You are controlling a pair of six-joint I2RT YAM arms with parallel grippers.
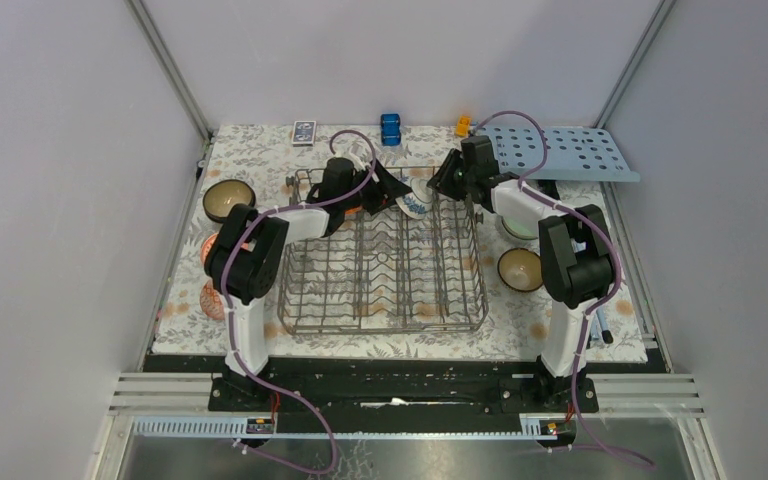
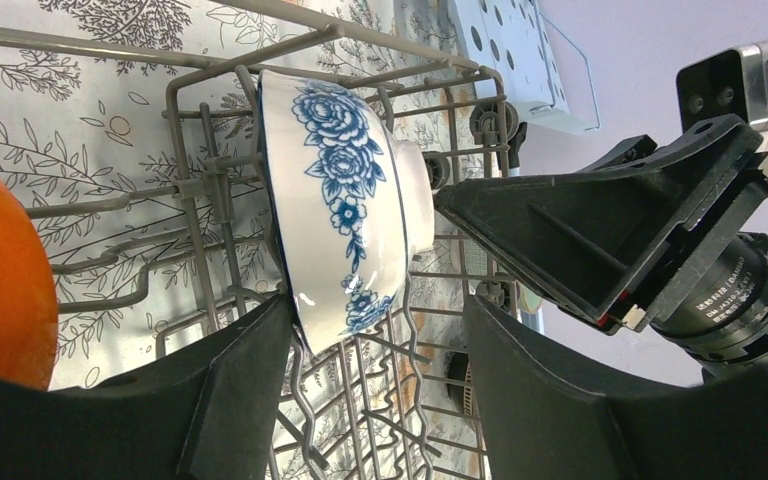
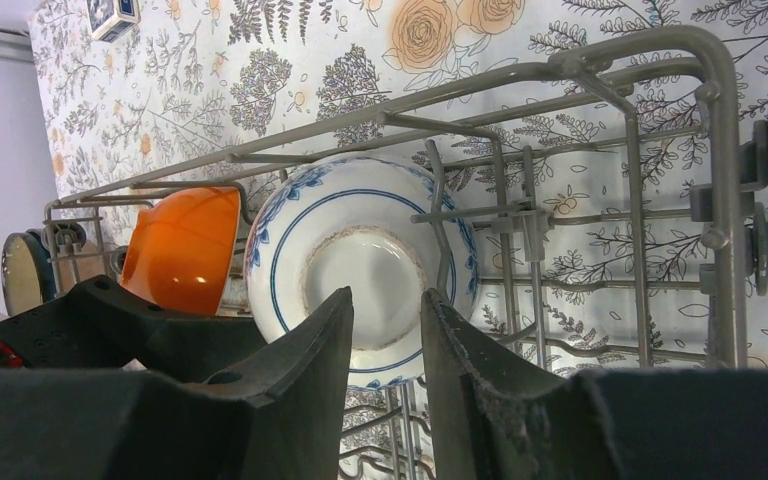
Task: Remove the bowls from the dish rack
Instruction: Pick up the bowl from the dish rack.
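Note:
The grey wire dish rack (image 1: 384, 300) stands mid-table. At its far end a blue-and-white bowl (image 1: 415, 206) stands on edge, with an orange bowl (image 3: 185, 245) beside it. My left gripper (image 1: 392, 186) is open. In the left wrist view (image 2: 375, 330) it straddles that bowl's (image 2: 345, 200) lower rim, its left finger (image 2: 250, 370) touching the rim. My right gripper (image 1: 442, 180) faces the bowl's foot (image 3: 375, 270). Its jaws (image 3: 388, 295) stand a narrow gap apart with nothing between them. Its finger (image 2: 580, 220) tip sits at the foot.
On the floral mat lie a dark brown bowl (image 1: 228, 200) and red-and-white bowls (image 1: 210, 252) at left, and a pale green bowl (image 1: 516, 226) and a brown bowl (image 1: 520, 268) at right. A light-blue holed board (image 1: 570, 150), a blue block (image 1: 390, 128) and a card box (image 1: 303, 132) sit at the back.

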